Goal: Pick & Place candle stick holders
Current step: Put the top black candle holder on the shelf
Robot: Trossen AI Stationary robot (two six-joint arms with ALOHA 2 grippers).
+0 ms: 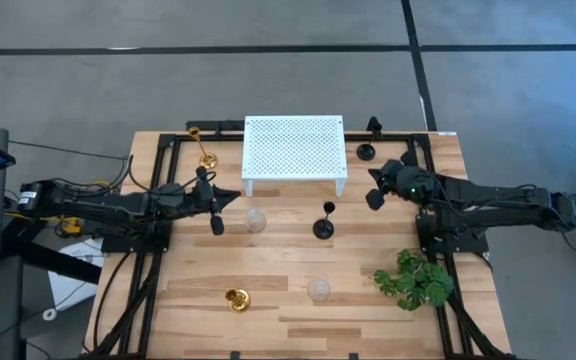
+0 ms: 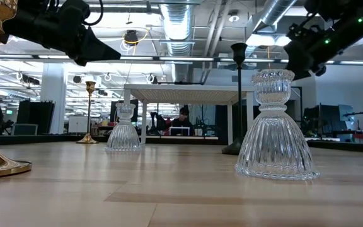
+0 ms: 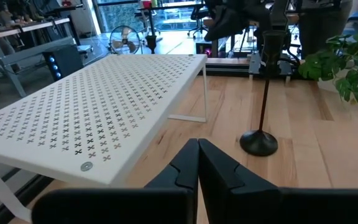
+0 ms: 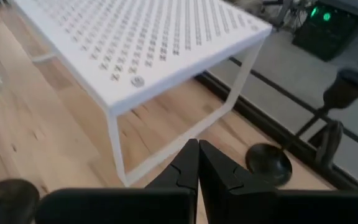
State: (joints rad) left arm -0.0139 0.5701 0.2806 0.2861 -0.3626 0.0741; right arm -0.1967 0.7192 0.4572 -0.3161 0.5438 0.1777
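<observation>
The wooden counter (image 1: 288,270) lies under both my arms. The white perforated platform (image 1: 294,148) stands at its far middle, between my two end effectors and a little beyond them. The green leafy plant (image 1: 414,279) sits on the near side of my right end effector, close to the counter's edge.

My left end effector (image 1: 216,226) hangs above the counter just off the platform's near left corner, its fingers (image 3: 188,165) pressed together on nothing. My right end effector (image 1: 374,198) hovers just off the platform's near right corner, its fingers (image 4: 191,163) also pressed together and empty.

The tall black candle stick holder (image 1: 324,224) stands upright between my end effectors, nearer the right one, in front of the platform. A second tall black holder (image 1: 366,150) stands just beyond my right end effector, beside the platform's right side. The tall gold holder (image 1: 206,156) stands beyond my left end effector, off the platform's left side.

A clear glass holder (image 1: 256,220) sits just to the right of my left end effector. The other clear glass holder (image 1: 319,290) stands well to the near side of both end effectors, near the counter's front. A second tall gold holder (image 1: 237,298) sits left of it, well to the near side of my left end effector.
</observation>
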